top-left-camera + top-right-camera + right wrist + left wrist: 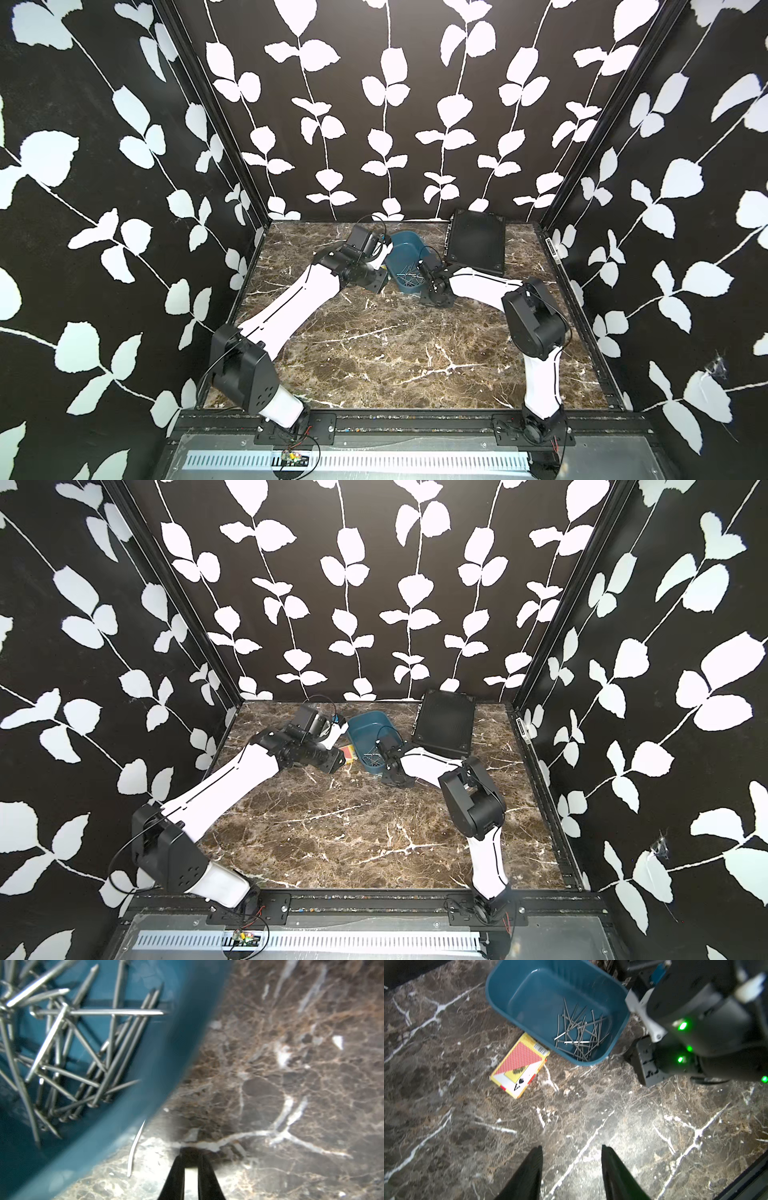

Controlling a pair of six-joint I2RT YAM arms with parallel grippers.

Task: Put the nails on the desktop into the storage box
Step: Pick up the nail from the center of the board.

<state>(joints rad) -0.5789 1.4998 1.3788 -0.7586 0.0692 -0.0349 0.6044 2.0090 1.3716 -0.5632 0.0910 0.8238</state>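
Metal, plastic, stone
The nails (579,1032) are bare silvery metal; the storage box (508,1007) is smooth teal plastic, the desktop (591,1118) glossy veined marble, the card box (520,1064) printed cardboard.

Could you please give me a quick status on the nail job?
Left end effector open, empty. Right end effector a slit apart at the desktop, grip unclear. Nails piled in storage box; one stray nail outside its wall. Card box alongside.
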